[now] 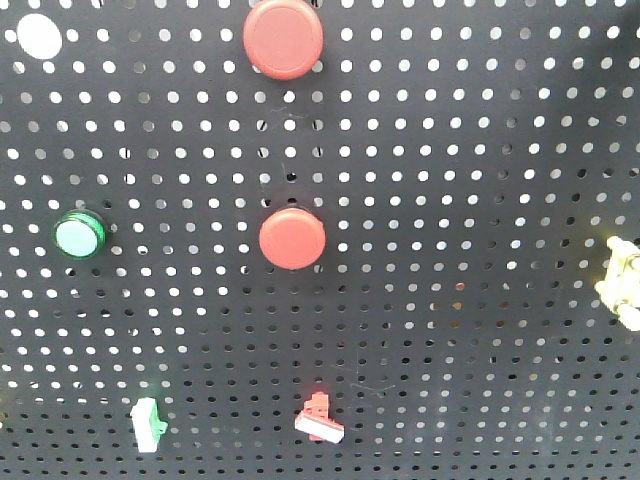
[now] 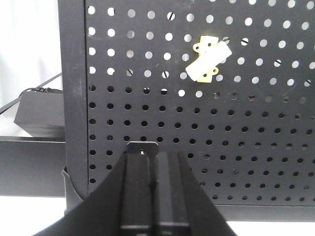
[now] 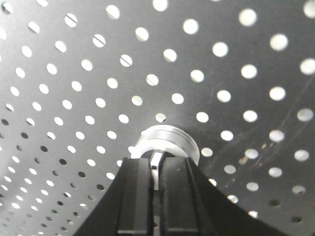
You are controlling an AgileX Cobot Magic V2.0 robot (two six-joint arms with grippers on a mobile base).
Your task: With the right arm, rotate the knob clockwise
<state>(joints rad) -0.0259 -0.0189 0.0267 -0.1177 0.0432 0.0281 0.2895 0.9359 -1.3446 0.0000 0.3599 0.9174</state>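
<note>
The knob [image 3: 167,140] is a silver round dial on the black pegboard [image 3: 88,88], with a narrow raised handle that shows between my right gripper's fingers. My right gripper [image 3: 156,169] is shut on that handle, pressed close to the board. The knob and the right gripper are out of the front view. My left gripper [image 2: 149,162] is shut and empty, held in front of the lower part of the pegboard [image 2: 246,147], below a yellow toggle switch [image 2: 207,60].
The front view shows two red push buttons [image 1: 283,38] [image 1: 292,238], a green button [image 1: 79,235], a green switch [image 1: 146,424], a red switch [image 1: 319,418] and a yellow switch [image 1: 622,287] at the right edge. A black box [image 2: 37,115] lies left of the board.
</note>
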